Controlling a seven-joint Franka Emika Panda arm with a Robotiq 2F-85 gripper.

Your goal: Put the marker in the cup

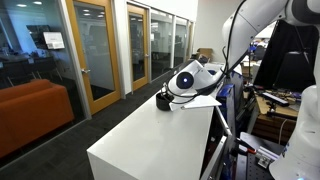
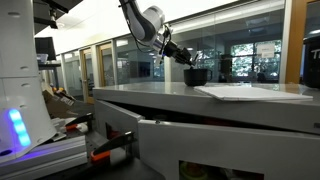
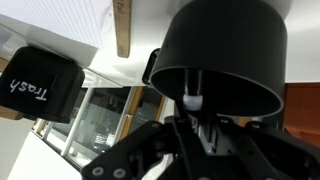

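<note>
The short round black cup [image 1: 163,100] stands on the white table [image 1: 140,145] near its far end; it also shows in the other exterior view [image 2: 196,75]. My gripper [image 1: 174,90] hangs right beside and above the cup in both exterior views [image 2: 184,58]. In the wrist view, which stands upside down, the cup [image 3: 225,45] is large in the frame. The thin black marker [image 3: 192,88], with a pale end, sits between my fingers [image 3: 195,118] and points into the cup's opening. The gripper is shut on the marker.
A boxy black container marked "Trash" [image 3: 35,85] is well apart from the cup. White paper sheets [image 2: 250,92] lie on the table next to the cup, also seen in an exterior view [image 1: 202,101]. Glass office walls stand behind. A cluttered bench [image 1: 275,100] is nearby.
</note>
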